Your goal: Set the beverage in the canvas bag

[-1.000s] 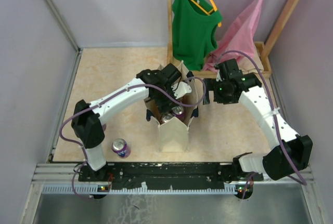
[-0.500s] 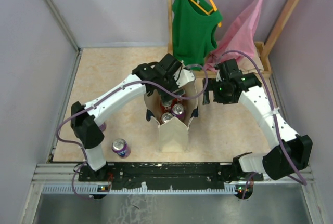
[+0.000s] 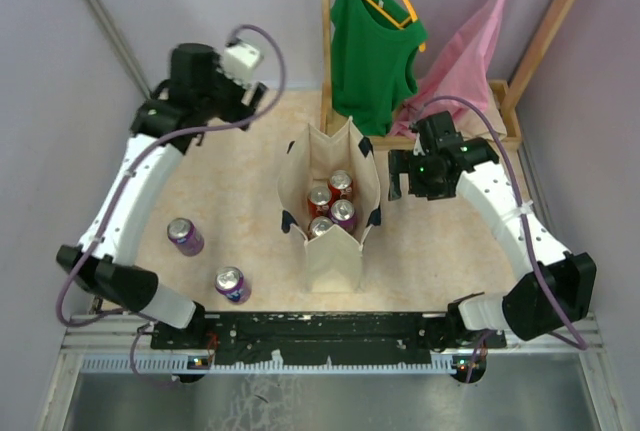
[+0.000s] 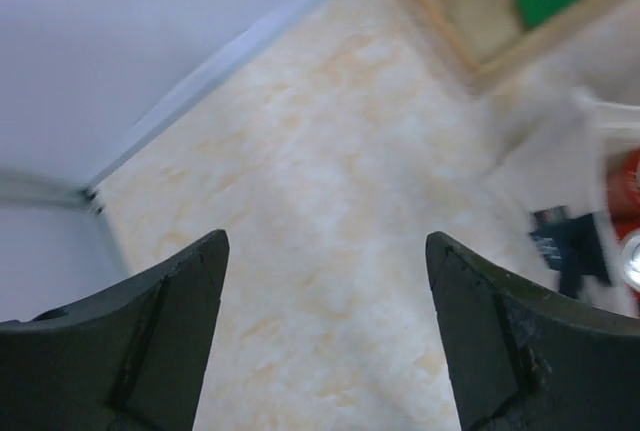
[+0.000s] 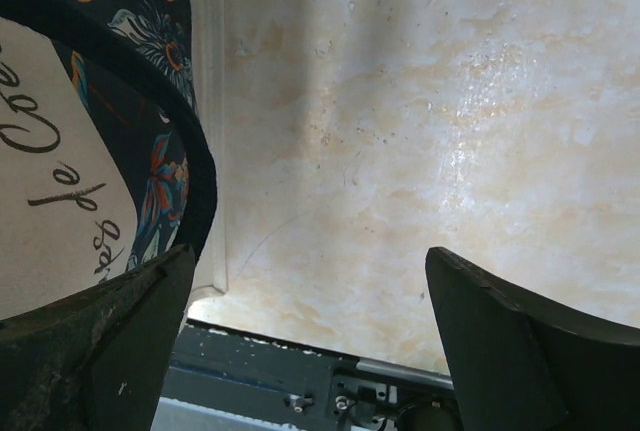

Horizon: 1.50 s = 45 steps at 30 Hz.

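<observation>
Left gripper [image 4: 325, 249] wide, empty — well apart from canvas bag [image 3: 335, 253] (right gripper [image 5: 308, 256], wide, beside it).

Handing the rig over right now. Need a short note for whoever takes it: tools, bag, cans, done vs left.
The left tool is open and empty, raised over the far-left corner of the table, away from the bag.
The right tool is open and empty, close beside the right side of the canvas bag.
The bag stands upright mid-table, top open.
Done: four cans are inside it.
Left: two cans on the table left of the bag, the far can and the near can.
</observation>
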Each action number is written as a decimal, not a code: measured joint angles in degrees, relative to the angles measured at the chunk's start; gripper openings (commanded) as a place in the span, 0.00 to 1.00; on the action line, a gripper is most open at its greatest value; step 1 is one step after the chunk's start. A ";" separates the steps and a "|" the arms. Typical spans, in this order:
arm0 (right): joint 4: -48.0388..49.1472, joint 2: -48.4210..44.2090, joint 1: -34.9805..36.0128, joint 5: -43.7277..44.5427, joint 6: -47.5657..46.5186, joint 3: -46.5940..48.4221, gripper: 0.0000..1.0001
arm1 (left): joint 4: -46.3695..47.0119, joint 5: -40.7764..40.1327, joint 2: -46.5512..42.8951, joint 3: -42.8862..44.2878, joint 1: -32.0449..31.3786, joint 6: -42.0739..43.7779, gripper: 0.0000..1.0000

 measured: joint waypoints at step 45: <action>3.06 -0.96 0.00 -1.42 -1.14 -1.53 0.99 | -9.38 4.68 -16.06 -50.82 35.71 -3.13 0.01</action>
